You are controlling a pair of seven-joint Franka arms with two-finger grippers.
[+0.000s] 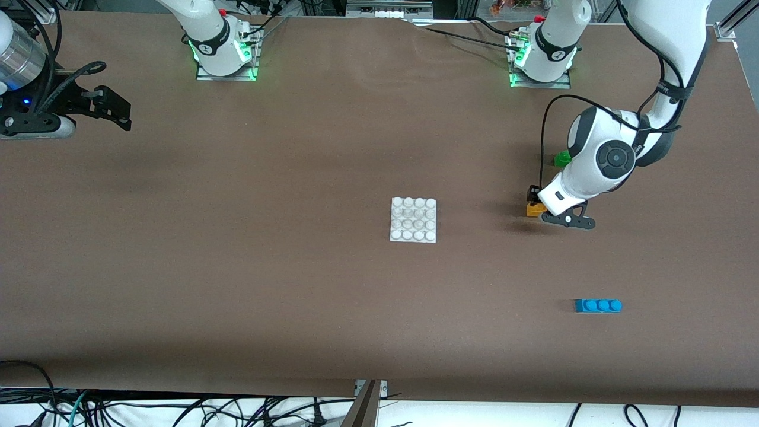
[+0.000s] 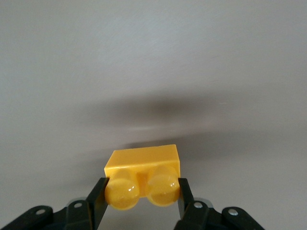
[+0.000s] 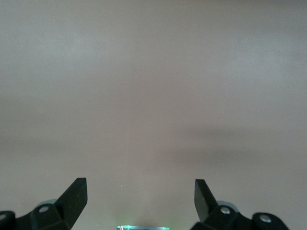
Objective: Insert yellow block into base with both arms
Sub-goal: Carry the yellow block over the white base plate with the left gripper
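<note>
Front view: yellow block [image 1: 535, 209] half hidden under left gripper [image 1: 536, 201]

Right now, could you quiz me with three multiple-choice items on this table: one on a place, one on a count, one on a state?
1. Where is the blue brick compared with the base?
A. Nearer the front camera, toward the left arm's end
B. On the base
C. Under the right hand

2. How many studs top the yellow block?
A. Two
B. Four
C. Six

3. What is the left hand doing?
A. Open over the base
B. Shut on the yellow block
C. Holding the green brick

Answers: 1 A, it lies lower in the front view; 2 A, two round studs show; 3 B, its fingers flank the block's ends.
</note>
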